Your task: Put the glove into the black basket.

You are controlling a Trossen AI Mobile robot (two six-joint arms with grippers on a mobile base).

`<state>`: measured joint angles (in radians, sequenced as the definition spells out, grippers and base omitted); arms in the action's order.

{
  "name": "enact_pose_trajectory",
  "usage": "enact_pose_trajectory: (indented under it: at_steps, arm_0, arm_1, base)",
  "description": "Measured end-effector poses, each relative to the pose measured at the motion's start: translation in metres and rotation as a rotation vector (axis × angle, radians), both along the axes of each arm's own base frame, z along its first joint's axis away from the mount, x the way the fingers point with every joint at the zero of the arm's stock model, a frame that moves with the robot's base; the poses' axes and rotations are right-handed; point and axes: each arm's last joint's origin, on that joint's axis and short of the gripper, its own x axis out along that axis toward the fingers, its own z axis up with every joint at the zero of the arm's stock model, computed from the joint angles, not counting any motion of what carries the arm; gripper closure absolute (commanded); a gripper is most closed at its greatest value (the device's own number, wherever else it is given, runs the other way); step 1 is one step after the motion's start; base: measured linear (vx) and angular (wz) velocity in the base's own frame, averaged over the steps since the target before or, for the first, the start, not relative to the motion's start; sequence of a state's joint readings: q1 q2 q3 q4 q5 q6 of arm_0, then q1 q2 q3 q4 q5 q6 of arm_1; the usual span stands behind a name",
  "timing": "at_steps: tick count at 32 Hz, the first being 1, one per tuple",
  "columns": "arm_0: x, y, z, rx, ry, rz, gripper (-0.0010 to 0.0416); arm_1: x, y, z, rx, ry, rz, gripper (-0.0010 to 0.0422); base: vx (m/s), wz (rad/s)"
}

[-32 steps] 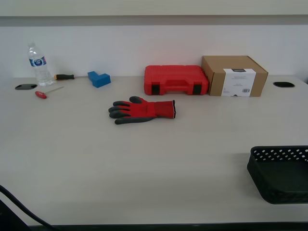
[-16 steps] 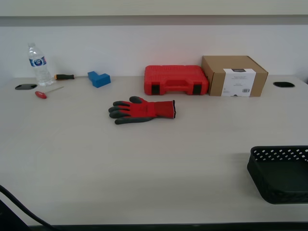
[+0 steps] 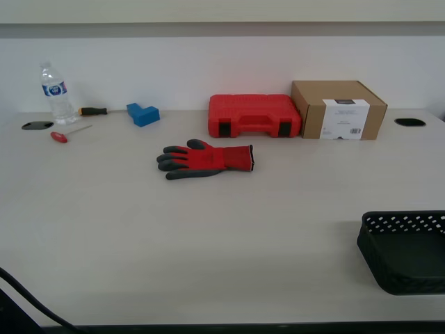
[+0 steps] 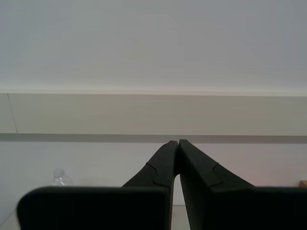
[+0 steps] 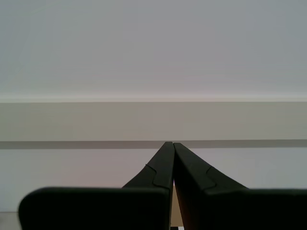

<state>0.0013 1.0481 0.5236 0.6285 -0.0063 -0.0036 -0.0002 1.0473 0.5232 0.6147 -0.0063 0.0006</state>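
Observation:
The red glove [image 3: 205, 159] with dark grey fingers lies flat on the table, fingers toward the exterior view's left, in front of the red case. The black basket [image 3: 405, 250] sits at the near edge on the exterior view's right, partly cut off. Neither arm shows in the exterior view. My first gripper [image 5: 172, 146] is shut and empty, raised and facing the wall. My second gripper [image 4: 178, 143] is shut and empty, also facing the wall. The glove and basket are out of both wrist views.
A red plastic case [image 3: 254, 115] and a cardboard box [image 3: 338, 109] stand at the back. A water bottle [image 3: 54, 93], which also shows in the second wrist view [image 4: 60, 177], two screwdrivers [image 3: 92, 110] and a blue block [image 3: 142, 113] lie at the back left. A dark cable [image 3: 28, 299] crosses the near left corner.

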Motion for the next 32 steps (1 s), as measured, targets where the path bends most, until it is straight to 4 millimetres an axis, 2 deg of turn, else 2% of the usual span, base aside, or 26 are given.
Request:
enact_pose_trajectory:
  at_steps: [5,10,14,16,20,22,23,28,30,32]
  arm_0:
    - [0.0,0.002,0.0,0.04,-0.001,0.033,0.0405]
    - [0.005,0.009,0.006,0.128,0.002,0.22,0.0405]
    - [0.02,0.021,0.01,0.133,0.052,0.283,0.0405]
    - [0.033,0.031,0.012,0.135,0.116,0.327,0.0405]
    - [0.065,0.065,0.008,0.111,0.268,0.463,0.0405]
    - [0.081,0.09,0.003,0.077,0.353,0.538,0.0405]
    - [0.09,0.109,0.0,0.04,0.404,0.587,0.0405]
    - [0.109,0.174,-0.02,-0.109,0.505,0.747,0.0405]
    - [0.114,0.21,-0.036,-0.173,0.562,0.831,0.0405]
    - [0.122,0.223,-0.042,-0.205,0.605,0.847,0.0405]
  arm_1:
    - [0.0,0.0,0.0,0.0,0.0,0.0,0.0412]
    - [0.0,0.0,0.0,0.0,0.0,0.0,0.0412]
    - [0.0,0.0,0.0,0.0,0.0,0.0,0.0412]
    - [0.0,0.0,0.0,0.0,0.0,0.0,0.0412]
    - [0.0,0.0,0.0,0.0,0.001,0.0,0.0412]
    - [0.0,0.0,0.0,0.0,0.002,0.0,0.0412]
    - [0.0,0.0,0.0,0.0,0.002,0.0,0.0412]
    - [0.0,0.0,0.0,0.0,0.003,0.0,0.0412]
    - [0.0,0.0,0.0,0.0,0.004,0.0,0.0412]
    - [0.0,0.0,0.0,0.0,0.005,0.0,0.0412]
  base:
    - [0.0,0.0]
    - [0.0,0.0]
    - [0.0,0.0]
    - [0.0,0.0]
    - [0.0,0.0]
    - [0.0,0.0]
    - [0.0,0.0]
    - [0.0,0.0]
    - [0.0,0.0]
    - [0.0,0.0]
